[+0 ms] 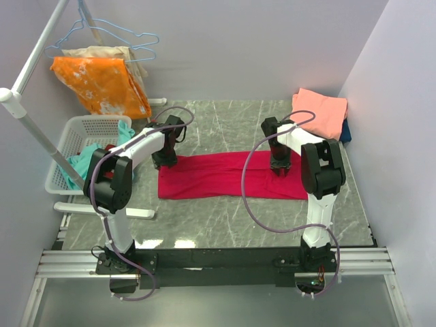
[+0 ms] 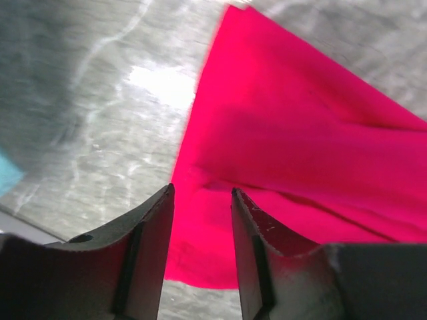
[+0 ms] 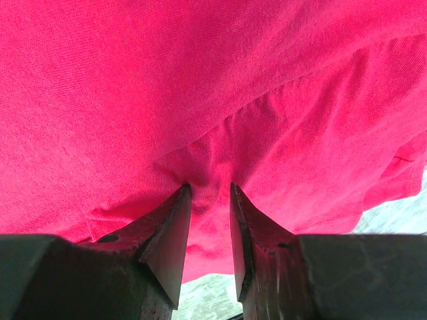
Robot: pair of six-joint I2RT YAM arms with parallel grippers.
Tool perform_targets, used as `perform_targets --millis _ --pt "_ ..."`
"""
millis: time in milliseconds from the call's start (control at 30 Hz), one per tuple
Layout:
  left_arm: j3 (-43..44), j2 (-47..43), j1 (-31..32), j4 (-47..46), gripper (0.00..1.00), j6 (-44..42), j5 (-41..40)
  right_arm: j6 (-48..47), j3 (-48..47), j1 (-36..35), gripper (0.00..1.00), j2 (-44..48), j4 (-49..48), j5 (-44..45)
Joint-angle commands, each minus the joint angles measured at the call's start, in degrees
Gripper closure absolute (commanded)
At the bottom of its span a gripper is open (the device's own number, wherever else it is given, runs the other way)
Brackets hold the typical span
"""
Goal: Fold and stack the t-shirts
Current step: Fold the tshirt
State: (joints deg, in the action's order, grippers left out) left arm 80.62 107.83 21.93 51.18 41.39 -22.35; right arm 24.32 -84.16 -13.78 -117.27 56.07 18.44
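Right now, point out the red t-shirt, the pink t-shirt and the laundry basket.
red t-shirt (image 1: 211, 176), top view, middle of the cloth
pink t-shirt (image 1: 321, 109), top view, folded top face
laundry basket (image 1: 82, 124), top view, far rim

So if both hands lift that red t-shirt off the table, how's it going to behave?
The red t-shirt is probably floppy: it lies flat in soft creases, so its middle would likely sag between the left hand and right hand. It looks thin, so probably light. Its folded layers may slide apart.

Lying flat across the grey marbled counter: a crimson-red cloth t-shirt, folded into a long band. Down on its far edge, left pincer and right pincer, one toward each end.
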Motion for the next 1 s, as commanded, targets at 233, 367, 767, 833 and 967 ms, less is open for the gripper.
perform_targets --millis 233,367,767,833,967 --pt "-0.6 0.2 -0.1 -3.6 0.56 -2.4 5.6 -0.1 0.4 -0.2 0.63 -1.5 0.4 2.0" --pt "-1.4 2.6 -0.1 -3.4 0.57 -1.8 4.8 -0.1 0.4 -0.2 0.63 -1.3 0.5 2.0" --pt "-1.8 3.4 -0.4 -3.5 0.76 -1.7 4.1 0.4 0.5 -0.2 0.63 -1.0 0.6 2.3" --pt "-1.4 2.8 -0.4 -2.8 0.82 -1.0 2.8 0.6 0.7 -0.2 0.63 -1.0 0.5 2.3" --pt "0.1 1.1 -0.5 -0.3 0.93 0.3 -1.5 0.7 0.7 -0.2 0.64 -1.3 0.7 2.5"
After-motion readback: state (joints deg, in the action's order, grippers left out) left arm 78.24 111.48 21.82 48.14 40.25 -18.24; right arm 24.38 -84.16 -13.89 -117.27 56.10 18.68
